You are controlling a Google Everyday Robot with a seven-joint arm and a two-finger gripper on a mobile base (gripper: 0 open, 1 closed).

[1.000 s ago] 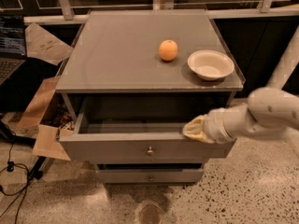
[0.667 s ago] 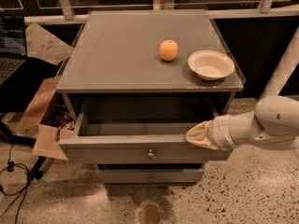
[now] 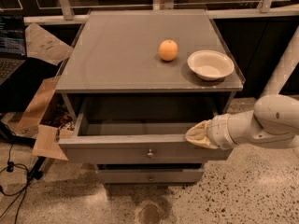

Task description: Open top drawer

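The top drawer (image 3: 117, 150) is a long grey front panel with a small round metal knob (image 3: 150, 152) at its centre. It stands pulled well out of the grey cabinet (image 3: 117, 55), and its inside looks empty. My gripper (image 3: 197, 134) comes in from the right on a white arm (image 3: 261, 125) and rests at the top edge of the drawer front, right of the knob. A narrower grey drawer front (image 3: 149, 175) with a similar knob sits below, closed.
An orange (image 3: 168, 50) and a white bowl (image 3: 210, 64) sit on the cabinet top at the right. Cardboard boxes (image 3: 44, 120) and cables (image 3: 11, 171) lie on the floor to the left. A laptop (image 3: 11, 45) shows at far left. A railing runs behind.
The gripper and arm have shifted slightly toward the camera along the drawer's front edge, and the drawer front has come out a little further.
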